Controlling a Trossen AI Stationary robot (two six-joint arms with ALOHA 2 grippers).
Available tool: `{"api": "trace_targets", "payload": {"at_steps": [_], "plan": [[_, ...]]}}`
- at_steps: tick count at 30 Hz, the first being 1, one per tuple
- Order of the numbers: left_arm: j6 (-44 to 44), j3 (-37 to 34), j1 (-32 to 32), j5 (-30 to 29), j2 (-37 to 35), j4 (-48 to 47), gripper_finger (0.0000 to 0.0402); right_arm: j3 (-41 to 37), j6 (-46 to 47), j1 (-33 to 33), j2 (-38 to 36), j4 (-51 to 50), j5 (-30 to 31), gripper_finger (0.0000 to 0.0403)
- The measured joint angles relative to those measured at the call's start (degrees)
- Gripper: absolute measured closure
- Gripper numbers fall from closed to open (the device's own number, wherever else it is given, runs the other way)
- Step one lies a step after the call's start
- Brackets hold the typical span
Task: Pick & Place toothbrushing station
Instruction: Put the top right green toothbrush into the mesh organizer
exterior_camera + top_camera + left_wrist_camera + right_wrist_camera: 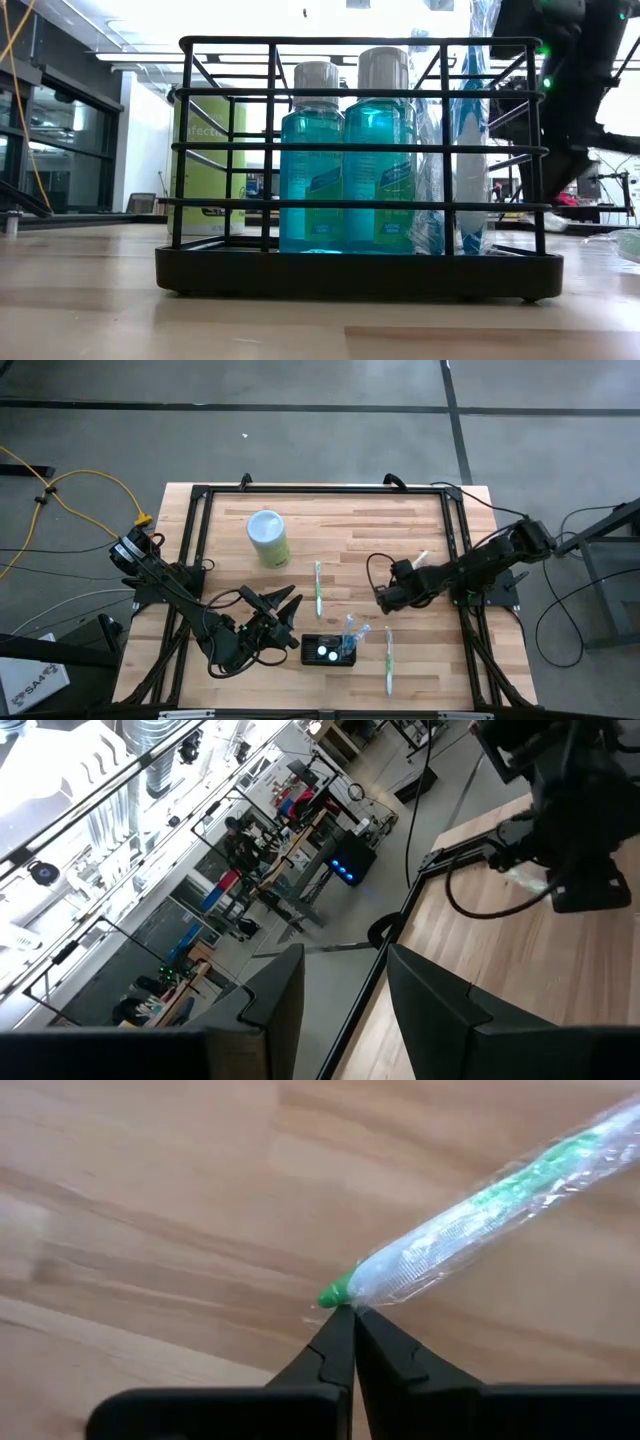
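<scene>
The toothbrushing station (328,651) is a black wire holder standing on its base near the table's front edge. In the low view (358,270) it holds two blue bottles (345,170) and two wrapped brushes. My left gripper (284,606) is open and empty, just left of and beyond the holder; its fingers also show in the left wrist view (345,1010). My right gripper (381,603) is shut on the end of a wrapped green toothbrush (389,658), beyond another that lies right of the holder. My right gripper pinches the tip of the toothbrush's clear wrapper (338,1302) between its two fingertips, at the green end of the brush. The fingers come slanting down from the table's right side, roughly in line with the brush. The toothbrush (470,1220) is held just above the table.
A pale green cylinder with a whitish top (268,538) stands at the far left of the table. Another green toothbrush (318,588) lies in the middle of the table. A black frame (320,490) runs round the tabletop.
</scene>
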Motion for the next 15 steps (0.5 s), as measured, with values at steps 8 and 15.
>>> {"api": "trace_targets", "payload": {"at_steps": [8,15], "plan": [[-0.11,0.00,0.12,0.00,0.00,0.00,0.0263,8.79,-8.70,-1.52,-4.06,-10.63,6.30,0.0401],[-0.56,0.00,1.54,0.02,0.00,-0.02,0.0263,16.01,-22.70,-2.21,-8.04,-12.99,11.61,0.0401]]}}
